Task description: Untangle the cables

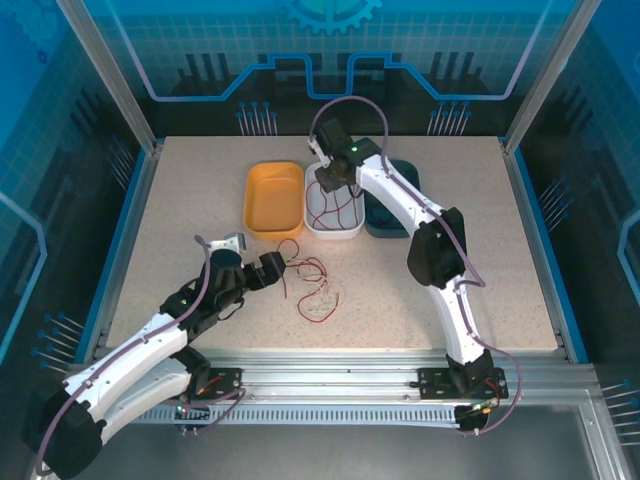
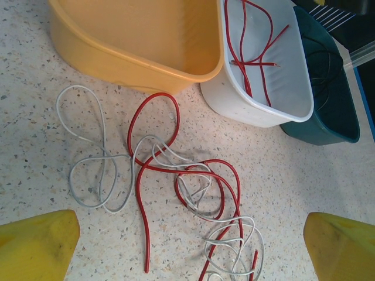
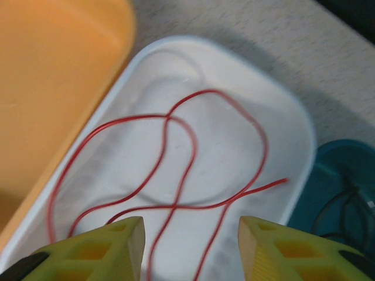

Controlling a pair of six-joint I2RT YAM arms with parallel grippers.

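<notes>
- The left gripper (image 2: 188, 249) is spread to its full width and holds nothing. It hovers right over the cables (image 2: 193, 187), a knot of red and whitish strands on the table (image 2: 35, 70), between and just ahead of its fingers.
- Closing here would probably pinch a red and a whitish strand together, because they cross several times beneath the gripper. A lift would then drag the whole knot instead of freeing one strand.
- A hard pull could also cinch the loops ahead of the gripper tighter. It might sweep the loose whitish loop on its left against the orange bin (image 2: 135, 64) beyond.
- Farther off, the right gripper (image 3: 190, 246) hangs above the white bin (image 3: 304, 146), jaws partly apart and empty. One red cable (image 3: 176, 206) lies loose in the bin below it.
- If that gripper drops lower or pulls away low, a finger could hook the red cable and haul it back out. It could also shove the white bin into the teal bin (image 3: 340, 170) on its right.
</notes>
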